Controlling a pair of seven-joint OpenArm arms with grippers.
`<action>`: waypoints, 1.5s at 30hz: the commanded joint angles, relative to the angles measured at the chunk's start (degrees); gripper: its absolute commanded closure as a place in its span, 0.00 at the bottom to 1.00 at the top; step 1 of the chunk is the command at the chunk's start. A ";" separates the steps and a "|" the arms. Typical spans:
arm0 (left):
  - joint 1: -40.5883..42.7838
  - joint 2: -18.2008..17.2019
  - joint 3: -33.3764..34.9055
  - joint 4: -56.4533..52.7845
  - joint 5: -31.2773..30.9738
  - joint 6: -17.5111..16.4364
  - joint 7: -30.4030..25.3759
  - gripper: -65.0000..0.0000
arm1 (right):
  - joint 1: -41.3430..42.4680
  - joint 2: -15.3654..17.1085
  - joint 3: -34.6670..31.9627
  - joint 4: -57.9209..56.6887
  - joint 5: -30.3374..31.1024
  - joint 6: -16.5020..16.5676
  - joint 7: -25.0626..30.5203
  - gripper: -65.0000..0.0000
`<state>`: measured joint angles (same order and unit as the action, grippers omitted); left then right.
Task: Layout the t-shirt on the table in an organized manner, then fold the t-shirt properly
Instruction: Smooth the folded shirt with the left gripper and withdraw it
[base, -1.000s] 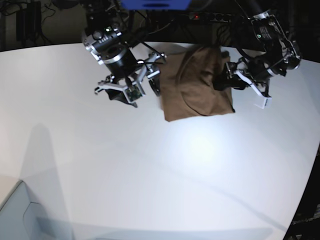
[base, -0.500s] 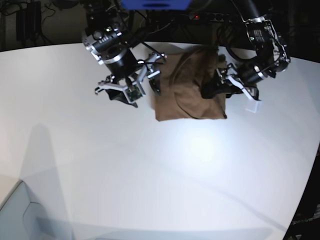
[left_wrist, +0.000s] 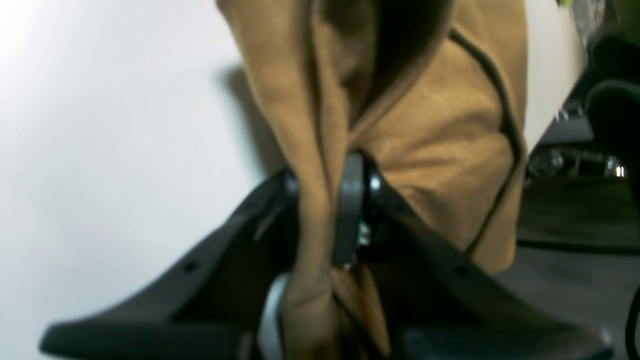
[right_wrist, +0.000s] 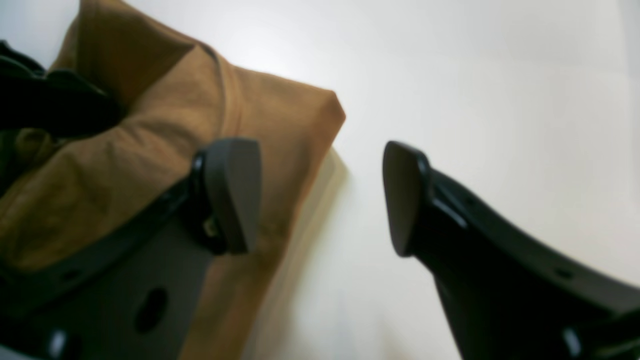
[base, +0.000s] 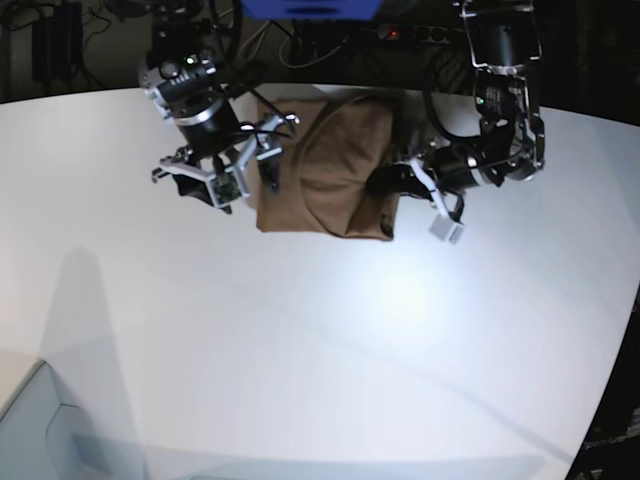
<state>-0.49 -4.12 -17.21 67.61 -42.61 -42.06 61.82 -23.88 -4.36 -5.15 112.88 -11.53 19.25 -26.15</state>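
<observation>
Brown t-shirt (base: 325, 170) bunched in a rough folded block at far middle of white table (base: 330, 350), one edge lifted off the surface on the left-arm side. Left gripper (left_wrist: 320, 200) clamped tight on a gathered vertical fold of the cloth, fabric pinched between both fingers (left_wrist: 348, 210) and trailing down past them; in base view same gripper (base: 385, 182) at the shirt's right edge. Right gripper (right_wrist: 320, 195) jaws spread wide and holding nothing, one finger (right_wrist: 232, 192) over the shirt's near corner, the other over bare table just beside the cloth edge.
</observation>
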 joint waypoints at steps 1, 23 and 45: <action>-0.96 -0.32 0.64 -2.08 5.29 2.06 1.87 0.96 | -0.52 -0.08 1.32 1.27 0.58 -0.04 1.23 0.40; -26.63 1.35 51.45 -3.66 45.99 2.06 -12.37 0.96 | -2.28 -1.84 23.74 1.89 0.67 0.23 1.32 0.40; -28.48 7.86 68.42 -3.57 67.80 2.06 -20.11 0.95 | -1.04 -4.56 29.63 1.36 0.67 0.23 1.05 0.40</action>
<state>-27.94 3.18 51.37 63.51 24.67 -39.68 41.74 -24.82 -9.04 24.38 113.34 -11.33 19.46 -26.35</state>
